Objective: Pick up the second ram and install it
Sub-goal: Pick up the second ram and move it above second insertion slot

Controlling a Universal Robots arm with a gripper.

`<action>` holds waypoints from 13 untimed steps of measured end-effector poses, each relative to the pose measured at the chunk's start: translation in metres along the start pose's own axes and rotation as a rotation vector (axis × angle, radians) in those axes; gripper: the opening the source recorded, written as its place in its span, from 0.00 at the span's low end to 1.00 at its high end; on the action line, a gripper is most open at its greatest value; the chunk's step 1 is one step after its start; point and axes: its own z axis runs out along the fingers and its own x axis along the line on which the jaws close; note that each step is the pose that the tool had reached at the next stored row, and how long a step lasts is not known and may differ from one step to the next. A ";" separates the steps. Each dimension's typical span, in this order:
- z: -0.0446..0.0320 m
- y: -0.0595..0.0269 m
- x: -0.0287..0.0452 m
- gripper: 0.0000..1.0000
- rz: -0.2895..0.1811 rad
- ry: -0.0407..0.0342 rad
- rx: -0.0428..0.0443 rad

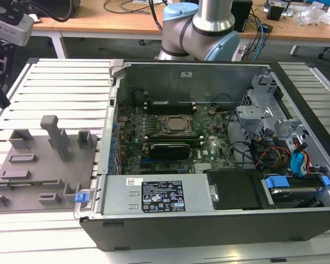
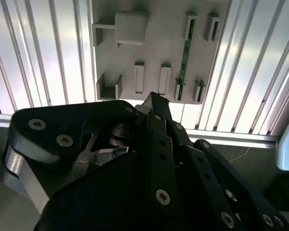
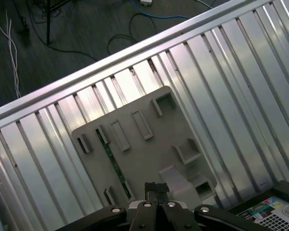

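The second ram (image 2: 185,62) is a thin green stick standing on edge in holders of the grey tray (image 2: 154,48). It also shows in the first wrist view as the ram (image 3: 113,163) on the tray (image 3: 149,154), and in the exterior view as a thin strip (image 1: 36,182) near the tray's front. My gripper (image 3: 157,188) hangs high above the tray with its fingers pressed together and nothing between them. In the exterior view the gripper (image 1: 0,93) is at the far left edge, above the ribbed table.
An open computer case (image 1: 209,220) lies at the exterior view's right of the tray, with the motherboard (image 1: 170,137), its black memory slots and CPU socket exposed. Upright grey blocks (image 1: 58,135) rise from the tray. The arm's base (image 1: 198,27) stands behind the case.
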 end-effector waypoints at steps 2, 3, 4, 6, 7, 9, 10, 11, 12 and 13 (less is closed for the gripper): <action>0.0000 0.0000 0.0000 0.11 -0.012 0.0005 -0.0003; 0.0000 0.0000 0.0000 0.11 -0.016 0.0007 -0.0004; 0.0000 0.0000 0.0000 0.11 -0.023 0.0010 -0.0005; 0.0000 0.0000 0.0000 0.11 -0.037 0.0016 -0.0008; 0.0000 0.0000 0.0000 0.11 -0.042 0.0019 -0.0009; 0.0000 0.0000 0.0000 0.11 -0.053 0.0023 -0.0012; 0.0000 0.0000 0.0000 0.11 -0.058 0.0025 -0.0013; 0.0000 0.0000 0.0000 0.11 -0.064 0.0029 -0.0013; 0.0000 0.0000 0.0000 0.11 -0.069 0.0030 -0.0015; 0.0000 0.0000 0.0000 0.11 -0.075 0.0034 -0.0016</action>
